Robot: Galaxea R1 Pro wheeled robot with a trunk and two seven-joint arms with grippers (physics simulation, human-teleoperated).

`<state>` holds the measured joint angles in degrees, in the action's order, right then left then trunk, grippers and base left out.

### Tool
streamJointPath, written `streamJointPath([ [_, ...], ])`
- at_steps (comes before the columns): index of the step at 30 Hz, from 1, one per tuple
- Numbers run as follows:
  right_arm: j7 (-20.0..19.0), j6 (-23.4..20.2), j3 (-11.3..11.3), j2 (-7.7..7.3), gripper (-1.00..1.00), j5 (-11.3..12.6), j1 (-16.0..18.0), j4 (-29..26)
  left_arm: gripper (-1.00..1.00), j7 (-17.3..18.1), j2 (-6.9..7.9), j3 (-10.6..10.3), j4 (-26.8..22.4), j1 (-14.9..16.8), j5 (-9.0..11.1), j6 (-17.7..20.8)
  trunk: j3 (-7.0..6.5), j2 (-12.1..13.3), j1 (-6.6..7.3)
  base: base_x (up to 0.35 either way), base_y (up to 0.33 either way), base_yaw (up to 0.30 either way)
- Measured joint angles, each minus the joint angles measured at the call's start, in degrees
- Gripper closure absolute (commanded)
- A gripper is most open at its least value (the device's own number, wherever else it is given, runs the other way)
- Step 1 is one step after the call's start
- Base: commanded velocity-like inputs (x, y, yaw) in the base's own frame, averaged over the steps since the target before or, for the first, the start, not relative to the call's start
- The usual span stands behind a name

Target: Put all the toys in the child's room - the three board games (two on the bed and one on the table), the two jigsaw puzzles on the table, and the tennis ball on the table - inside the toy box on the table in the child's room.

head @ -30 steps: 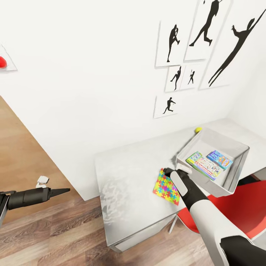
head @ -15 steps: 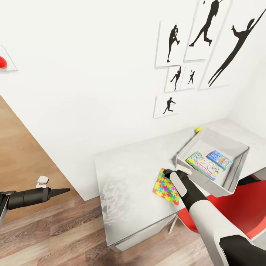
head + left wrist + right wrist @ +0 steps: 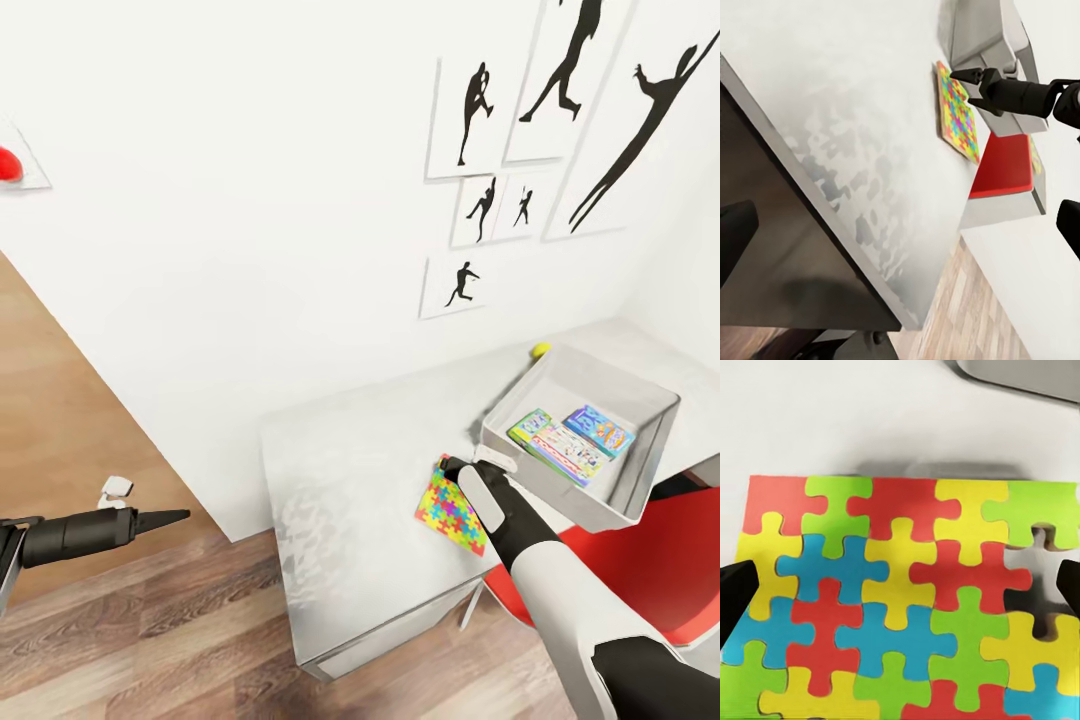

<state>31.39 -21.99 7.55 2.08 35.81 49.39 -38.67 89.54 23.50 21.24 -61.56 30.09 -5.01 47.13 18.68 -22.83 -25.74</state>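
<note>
A jigsaw puzzle lies flat on the pale table, near its front edge. My right gripper hovers open just above the puzzle's far end, its fingers spread to either side and touching nothing. Right of it stands the grey toy box, holding a green-edged board game and a blue board game. The yellow tennis ball rests on the table behind the box. My left gripper hangs open and empty over the floor, left of the table.
A red chair is tucked under the table at the right, below my right arm. The white wall with black silhouette posters runs along the table's back. Wooden floor spreads to the left and front.
The head view has shifted slightly. Both arms and the toys hold their places.
</note>
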Motion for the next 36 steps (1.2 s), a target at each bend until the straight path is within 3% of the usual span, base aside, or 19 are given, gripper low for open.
streamJointPath([
  [19,0.1,-0.2,0.0,0.09,-1.00,-0.6,0.0,-1.0,-1.00,0.0,-0.01,0.0,0.0,0.0,0.0,0.0,0.66,0.0,0.00,-0.027,0.060,0.000],
  [27,0.1,-0.1,2.5,-0.07,-1.00,-0.5,0.1,-1.4,-1.00,0.0,-0.01,0.0,0.0,0.0,0.0,0.1,0.94,0.0,0.00,-0.056,0.121,0.000],
  [36,0.0,-0.2,3.1,-0.05,-1.00,-0.5,0.1,-1.9,-1.00,0.0,-0.01,0.0,0.0,0.0,0.0,0.1,1.20,0.0,-0.01,-0.072,0.125,0.000],
])
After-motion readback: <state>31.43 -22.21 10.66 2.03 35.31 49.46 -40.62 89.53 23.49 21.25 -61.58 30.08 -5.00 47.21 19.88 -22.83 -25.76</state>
